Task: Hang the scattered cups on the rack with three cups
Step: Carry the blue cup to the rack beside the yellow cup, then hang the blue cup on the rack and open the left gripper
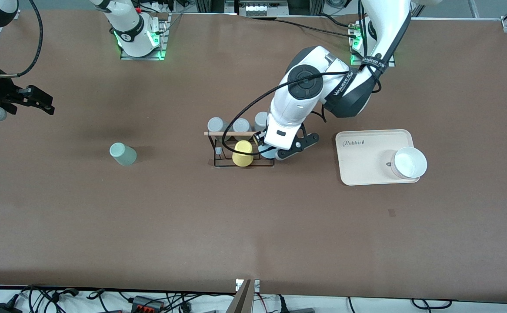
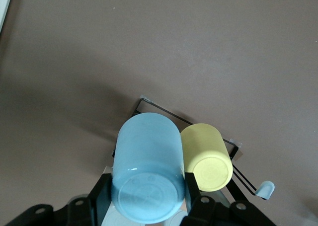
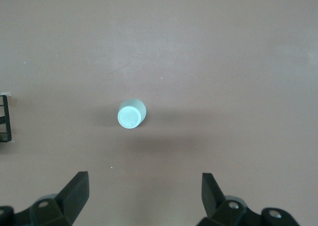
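Brown and matte, the surface [image 1: 105, 226] ran wide under both arms. At the right arm's end the right gripper [image 1: 36, 101] hung in the air, its black fingers [image 3: 74, 191] spread wide with nothing between them. Below its wrist camera the mint cup [image 1: 123, 154] stood upside down on the surface, a smooth tapered plastic tumbler, well apart from the rack [image 1: 236, 150] and toward the right arm's end. The rack stood mid-surface: a thin black wire frame with a pale wooden rod [image 1: 227, 133] across its top. Three grey cups [image 1: 215, 124] sat inverted along its row farther from the front camera, and a yellow cup [image 1: 242, 153] sat inverted on the nearer row. Just beside the yellow one, the left gripper [image 1: 271, 150] pinched the blue cup [image 2: 146, 174] between its black fingers [image 2: 99, 196], the cup bottom-up over the rack's end; whether it rested on a peg could not be told. Toward the left arm's end lay a cream rectangular tray [image 1: 362, 165] with rounded corners, a white mug [image 1: 409, 163] on its nearer corner.
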### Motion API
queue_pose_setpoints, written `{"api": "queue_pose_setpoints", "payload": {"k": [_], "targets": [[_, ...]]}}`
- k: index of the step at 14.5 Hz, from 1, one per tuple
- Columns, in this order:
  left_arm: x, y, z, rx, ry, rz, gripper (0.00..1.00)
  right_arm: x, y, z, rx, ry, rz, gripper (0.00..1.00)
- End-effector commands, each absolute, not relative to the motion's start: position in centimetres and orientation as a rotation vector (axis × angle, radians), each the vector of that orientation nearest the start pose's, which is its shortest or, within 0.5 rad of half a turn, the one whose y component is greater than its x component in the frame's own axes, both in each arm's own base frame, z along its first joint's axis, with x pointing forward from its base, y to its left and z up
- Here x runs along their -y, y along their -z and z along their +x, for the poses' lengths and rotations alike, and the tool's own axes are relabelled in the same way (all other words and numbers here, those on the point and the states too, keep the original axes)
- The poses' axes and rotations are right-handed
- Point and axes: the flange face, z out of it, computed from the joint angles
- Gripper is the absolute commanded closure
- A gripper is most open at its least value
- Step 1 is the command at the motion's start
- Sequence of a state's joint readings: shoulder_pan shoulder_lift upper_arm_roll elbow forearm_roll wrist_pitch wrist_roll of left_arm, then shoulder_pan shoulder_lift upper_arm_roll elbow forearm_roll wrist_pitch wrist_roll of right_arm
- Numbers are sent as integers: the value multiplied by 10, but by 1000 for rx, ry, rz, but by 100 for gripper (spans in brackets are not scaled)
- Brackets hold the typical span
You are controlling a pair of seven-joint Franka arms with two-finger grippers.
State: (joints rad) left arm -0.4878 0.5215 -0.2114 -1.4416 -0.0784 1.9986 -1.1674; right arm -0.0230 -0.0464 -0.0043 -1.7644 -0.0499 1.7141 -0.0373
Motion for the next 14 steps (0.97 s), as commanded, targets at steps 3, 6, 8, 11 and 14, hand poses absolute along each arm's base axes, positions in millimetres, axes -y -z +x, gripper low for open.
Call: {"api": "queue_pose_setpoints", "payload": {"k": [3, 6, 8, 11, 14], "targets": [[455, -379, 554, 879, -177, -3153, 66, 18, -576, 546, 35, -13, -3202, 0], [458, -360, 554, 857, -200, -3139, 66, 18, -576, 546, 35, -13, -3202, 0], [459, -346, 555, 854, -213, -3132, 65, 18, -576, 546, 35, -13, -3202, 0], [461, -336, 560, 861, -158, -3164, 65, 20, -573, 547, 30, -20, -3202, 0], [461, -326, 561, 857, -163, -3153, 54, 22, -573, 547, 26, -18, -3202, 0]]}}
